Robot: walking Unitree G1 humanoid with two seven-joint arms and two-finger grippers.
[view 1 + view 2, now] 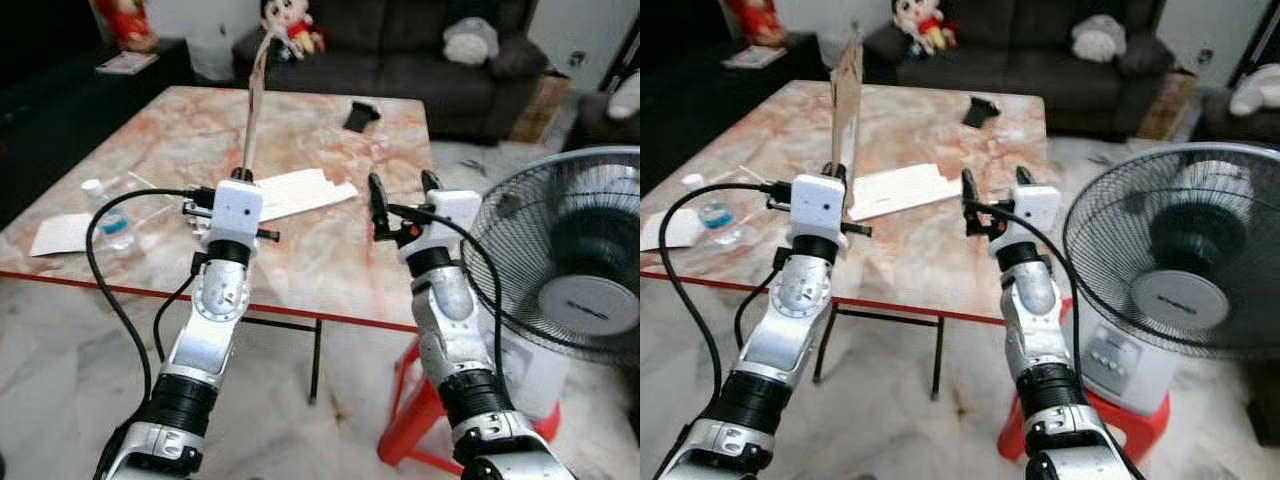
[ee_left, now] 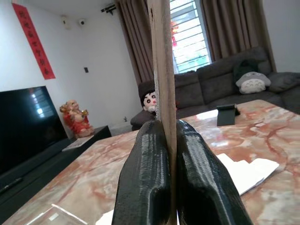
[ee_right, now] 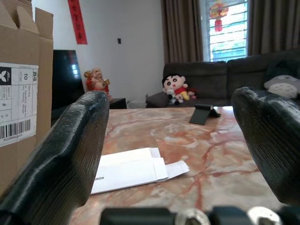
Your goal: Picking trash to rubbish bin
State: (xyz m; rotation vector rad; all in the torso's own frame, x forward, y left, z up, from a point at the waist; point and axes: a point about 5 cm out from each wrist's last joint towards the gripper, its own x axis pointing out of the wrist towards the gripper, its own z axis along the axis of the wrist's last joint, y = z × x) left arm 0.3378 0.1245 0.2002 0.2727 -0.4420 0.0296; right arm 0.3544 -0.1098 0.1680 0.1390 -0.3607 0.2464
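Observation:
My left gripper [image 1: 243, 176] is raised over the near part of the marble table [image 1: 330, 265], shut on a flat piece of brown cardboard [image 1: 847, 95] that stands upright above it. The wrist view has both black fingers [image 2: 145, 178] pressed against the cardboard's edge [image 2: 161, 61]. My right gripper [image 1: 403, 190] is held up at the table's near right edge, open, with nothing between its fingers. Its wrist view catches the labelled cardboard [image 3: 18, 84] off to one side. A flattened white box [image 1: 300, 192] lies on the table just beyond the left gripper.
A small plastic bottle [image 1: 112, 222] and a white paper [image 1: 62, 233] sit near the table's left corner. A black phone stand [image 1: 360, 116] is farther back. A floor fan [image 1: 570, 270] on a red stool [image 1: 410, 400] stands close to my right arm. A dark sofa [image 1: 400, 50] lines the back.

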